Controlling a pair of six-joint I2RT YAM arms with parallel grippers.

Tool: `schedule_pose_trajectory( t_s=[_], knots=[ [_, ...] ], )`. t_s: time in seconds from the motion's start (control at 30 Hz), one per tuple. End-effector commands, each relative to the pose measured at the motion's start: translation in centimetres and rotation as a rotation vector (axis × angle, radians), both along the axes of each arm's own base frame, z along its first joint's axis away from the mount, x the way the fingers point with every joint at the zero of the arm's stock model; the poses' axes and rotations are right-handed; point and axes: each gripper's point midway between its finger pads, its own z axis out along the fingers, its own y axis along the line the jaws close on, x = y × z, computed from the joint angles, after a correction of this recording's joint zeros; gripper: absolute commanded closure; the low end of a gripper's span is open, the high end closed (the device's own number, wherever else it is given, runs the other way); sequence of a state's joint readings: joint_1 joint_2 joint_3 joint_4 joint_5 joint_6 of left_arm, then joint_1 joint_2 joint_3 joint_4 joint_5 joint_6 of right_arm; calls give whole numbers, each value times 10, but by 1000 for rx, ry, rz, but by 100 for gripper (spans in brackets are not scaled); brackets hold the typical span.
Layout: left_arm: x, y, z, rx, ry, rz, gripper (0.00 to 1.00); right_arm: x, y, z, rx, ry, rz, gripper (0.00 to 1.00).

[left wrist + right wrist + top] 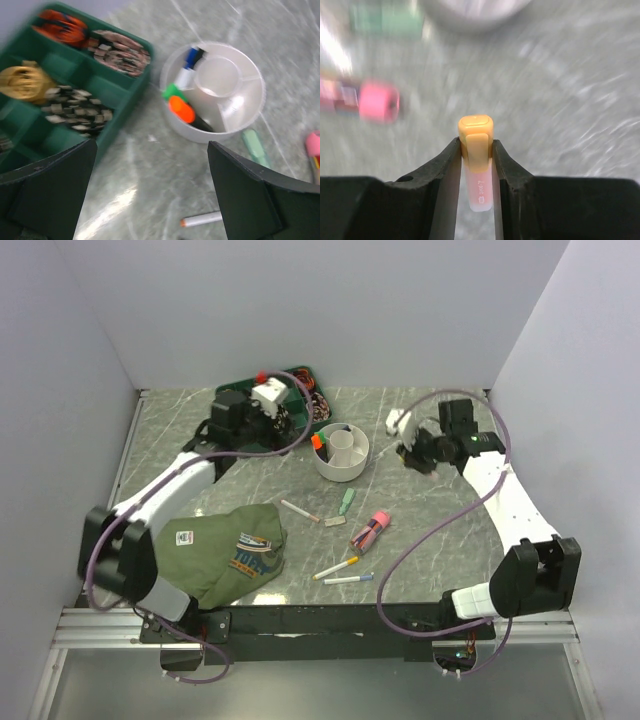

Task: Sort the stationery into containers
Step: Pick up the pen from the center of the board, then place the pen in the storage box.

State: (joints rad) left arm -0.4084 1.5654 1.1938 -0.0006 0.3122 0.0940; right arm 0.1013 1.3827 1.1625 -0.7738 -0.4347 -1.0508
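Note:
The white divided cup (342,466) stands at mid-table and holds an orange marker (317,443); the left wrist view (210,134) shows blue (189,64), green and orange-capped markers (180,107) inside it. My right gripper (476,150) is shut on an orange-capped pale highlighter (475,131), and it is above the table just right of the cup (412,454). My left gripper (150,200) is open and empty, and it hovers between the cup and the green tray (288,428). Loose on the table lie a white pen (300,511), a green highlighter (347,501), a thick pink-ended tube (372,530) and two pens (340,573).
A green compartment tray (300,377) of coiled items sits at the back, left of the cup. A folded olive-green shirt (225,550) lies at the front left. Grey walls close in the table on three sides.

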Motion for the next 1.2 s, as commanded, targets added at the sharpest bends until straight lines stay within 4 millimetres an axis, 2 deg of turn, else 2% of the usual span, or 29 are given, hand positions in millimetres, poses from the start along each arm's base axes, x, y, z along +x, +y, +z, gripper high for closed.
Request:
schedule_pose_trajectory(
  t_s=[0.0,0.03,0.07,0.1,0.17,0.2,0.27,0.3,0.33,0.37,0.43,0.47,0.7,0.83,0.87,0.97,1.17],
  knots=[
    [-16,42,56,-47,-160,140,1,30,63,77,364,-70,-140,100],
    [-20,44,54,-52,-170,148,1,34,72,81,430,-39,-190,100],
    [-23,47,53,-78,-167,171,0,44,85,95,479,-82,-185,100],
    [-23,57,54,-92,-169,230,1,48,92,98,517,-79,-198,100],
    [-24,63,55,-94,-161,260,1,58,111,113,625,-90,-225,100],
    [-24,66,58,-85,-172,275,1,58,125,115,652,-89,-217,100],
    [-23,73,54,-37,-179,293,1,69,141,125,721,-139,-226,100],
    [-22,75,54,-25,-183,303,1,72,155,124,728,-156,-222,100],
    [-20,79,52,-8,-178,323,1,75,162,124,742,-167,-230,100],
    [-20,81,52,5,-184,328,1,82,169,132,771,-218,-222,100],
    [-21,83,53,18,-190,329,1,88,183,127,790,-230,-222,100],
    [-20,86,49,35,-190,350,1,92,188,134,815,-270,-213,100],
    [-22,92,29,84,-152,379,1,107,219,115,837,-279,-178,100],
    [-19,89,21,77,-125,384,0,115,229,106,847,-282,-165,100],
    [-17,89,23,75,-129,386,1,117,233,97,843,-266,-165,100],
    [-14,89,19,85,-125,390,1,117,245,87,838,-240,-147,100],
    [-14,91,16,92,-126,399,1,119,250,73,801,-251,-140,100]
  ],
)
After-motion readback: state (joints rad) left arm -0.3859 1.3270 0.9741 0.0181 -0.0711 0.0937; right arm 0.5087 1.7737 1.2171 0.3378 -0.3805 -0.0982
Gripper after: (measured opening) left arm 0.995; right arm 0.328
